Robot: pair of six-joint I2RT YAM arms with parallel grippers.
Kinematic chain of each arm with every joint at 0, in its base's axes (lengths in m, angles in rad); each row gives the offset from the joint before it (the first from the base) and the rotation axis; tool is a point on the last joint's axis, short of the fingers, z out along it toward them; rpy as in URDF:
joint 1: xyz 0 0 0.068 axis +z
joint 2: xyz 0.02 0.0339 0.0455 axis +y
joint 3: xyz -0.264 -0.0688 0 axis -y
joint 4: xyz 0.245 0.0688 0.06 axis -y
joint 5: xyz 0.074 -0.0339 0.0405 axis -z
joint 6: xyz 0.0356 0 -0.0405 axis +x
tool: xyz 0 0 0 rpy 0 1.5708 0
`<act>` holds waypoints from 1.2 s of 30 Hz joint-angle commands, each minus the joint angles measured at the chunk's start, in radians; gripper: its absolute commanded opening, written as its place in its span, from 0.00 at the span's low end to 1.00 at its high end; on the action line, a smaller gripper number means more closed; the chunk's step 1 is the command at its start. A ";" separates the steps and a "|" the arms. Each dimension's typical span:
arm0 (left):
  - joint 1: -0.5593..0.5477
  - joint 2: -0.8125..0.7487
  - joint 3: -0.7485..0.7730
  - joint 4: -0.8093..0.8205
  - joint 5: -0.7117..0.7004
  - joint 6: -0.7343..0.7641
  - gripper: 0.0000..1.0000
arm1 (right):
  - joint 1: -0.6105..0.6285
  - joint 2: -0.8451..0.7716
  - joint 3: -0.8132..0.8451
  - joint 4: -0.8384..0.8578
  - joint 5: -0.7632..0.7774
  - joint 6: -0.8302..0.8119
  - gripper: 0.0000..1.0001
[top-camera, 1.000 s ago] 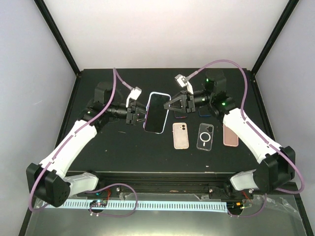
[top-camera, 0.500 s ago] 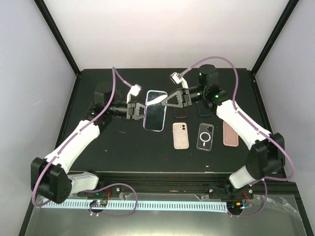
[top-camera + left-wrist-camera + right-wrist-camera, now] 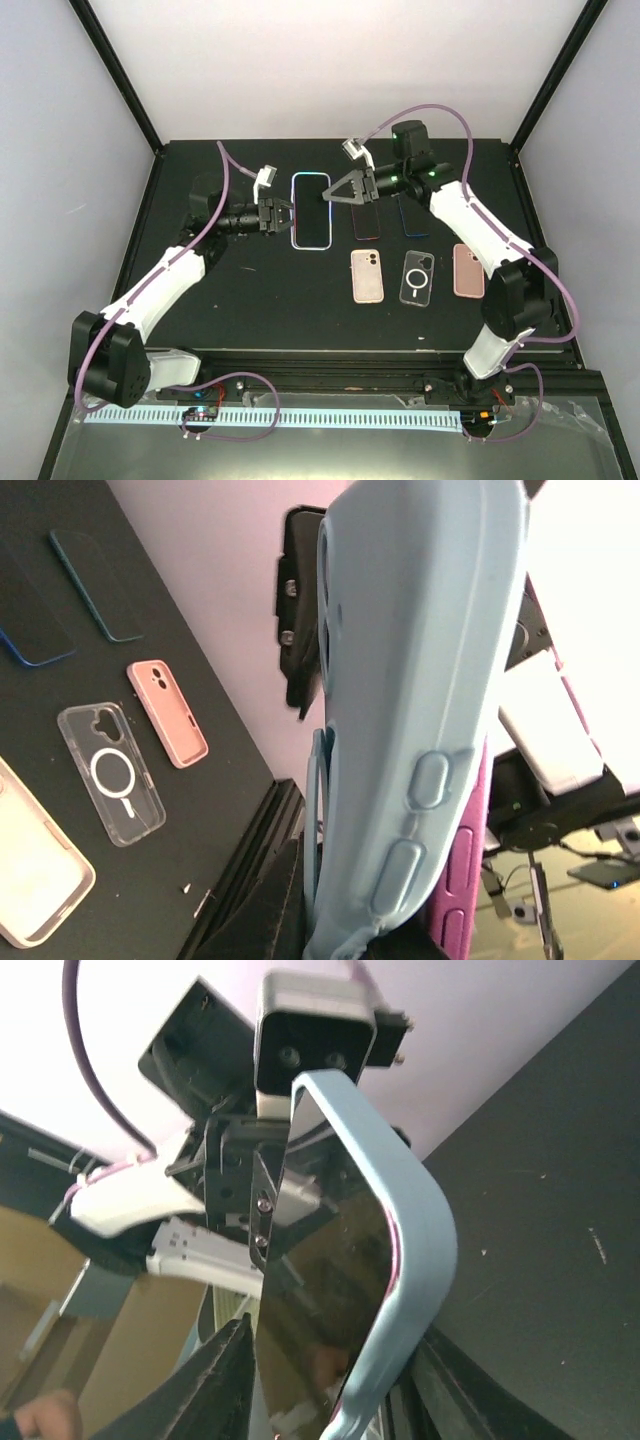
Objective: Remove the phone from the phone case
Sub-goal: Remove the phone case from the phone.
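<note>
The phone (image 3: 311, 212), dark screen up in a light blue phone case (image 3: 420, 680), hangs above the table between both grippers. My left gripper (image 3: 281, 213) is shut on the case's left edge; in the left wrist view the case's side wall rises through the middle of the frame above that gripper (image 3: 370, 930), and the phone's magenta edge (image 3: 462, 860) peeks out beside it. My right gripper (image 3: 336, 192) straddles the phone's right edge. In the right wrist view its fingers (image 3: 225, 1375) stand either side of the screen (image 3: 320, 1280), and a slim gap shows beside the glass.
On the black table (image 3: 250, 310) lie a beige case (image 3: 367, 275), a clear ringed case (image 3: 417, 277) and a pink case (image 3: 467, 270). Two dark phones (image 3: 366, 222) lie behind them. The left arm's wrist camera (image 3: 315, 1035) faces my right gripper.
Both grippers carried the phone toward the back of the table. The left gripper closed on the case's edge, and the right gripper's jaws have spread apart.
</note>
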 commanded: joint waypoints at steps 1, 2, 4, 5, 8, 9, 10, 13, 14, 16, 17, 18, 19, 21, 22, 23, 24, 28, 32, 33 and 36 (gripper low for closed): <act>0.023 0.001 0.001 0.075 -0.047 -0.096 0.01 | -0.043 -0.005 0.067 -0.147 0.088 -0.130 0.46; 0.025 0.001 0.002 0.066 -0.053 -0.097 0.02 | -0.047 -0.007 0.081 -0.182 0.112 -0.162 0.49; 0.031 0.004 0.010 0.017 -0.080 -0.097 0.02 | -0.048 -0.015 0.106 -0.253 0.161 -0.239 0.52; 0.035 0.006 0.013 -0.009 -0.092 -0.098 0.02 | -0.048 -0.021 0.113 -0.279 0.189 -0.268 0.53; 0.039 0.012 0.033 -0.112 -0.143 -0.109 0.02 | -0.048 -0.055 0.105 -0.306 0.280 -0.334 0.54; 0.040 0.014 0.036 -0.135 -0.151 -0.115 0.02 | -0.047 -0.072 0.094 -0.307 0.310 -0.356 0.55; 0.040 0.016 0.041 -0.159 -0.161 -0.124 0.02 | -0.046 -0.090 0.080 -0.305 0.341 -0.380 0.56; 0.043 0.016 0.049 -0.210 -0.180 -0.142 0.02 | -0.043 -0.151 0.031 -0.279 0.417 -0.417 0.60; 0.043 0.016 0.050 -0.216 -0.183 -0.153 0.02 | -0.041 -0.177 0.016 -0.268 0.440 -0.429 0.61; 0.045 0.016 0.046 -0.212 -0.184 -0.171 0.01 | -0.030 -0.215 -0.009 -0.254 0.492 -0.457 0.62; 0.045 0.017 0.043 -0.211 -0.183 -0.186 0.02 | -0.019 -0.234 -0.020 -0.249 0.523 -0.475 0.62; 0.045 0.019 0.039 -0.206 -0.184 -0.202 0.02 | -0.006 -0.252 -0.030 -0.244 0.558 -0.496 0.63; 0.046 0.021 0.035 -0.200 -0.182 -0.221 0.02 | 0.017 -0.273 -0.040 -0.237 0.607 -0.520 0.64; 0.052 0.024 0.027 -0.187 -0.178 -0.258 0.02 | 0.059 -0.313 -0.063 -0.221 0.694 -0.570 0.65; 0.055 0.024 0.022 -0.179 -0.176 -0.278 0.02 | 0.082 -0.333 -0.083 -0.209 0.734 -0.595 0.65; 0.058 0.024 0.018 -0.169 -0.170 -0.295 0.02 | 0.102 -0.350 -0.098 -0.197 0.775 -0.617 0.66; 0.061 0.024 0.013 -0.156 -0.165 -0.311 0.02 | 0.121 -0.365 -0.111 -0.185 0.808 -0.637 0.68; 0.066 0.024 0.002 -0.126 -0.149 -0.359 0.02 | 0.201 -0.395 -0.145 -0.156 0.909 -0.702 0.69; 0.069 0.056 -0.001 -0.111 -0.135 -0.394 0.02 | 0.315 -0.400 -0.170 -0.130 1.050 -0.791 0.69; 0.069 0.056 -0.003 -0.107 -0.133 -0.399 0.02 | 0.340 -0.394 -0.172 -0.126 1.085 -0.802 0.69; 0.070 0.056 -0.007 -0.103 -0.135 -0.404 0.02 | 0.395 -0.373 -0.169 -0.108 1.161 -0.815 0.69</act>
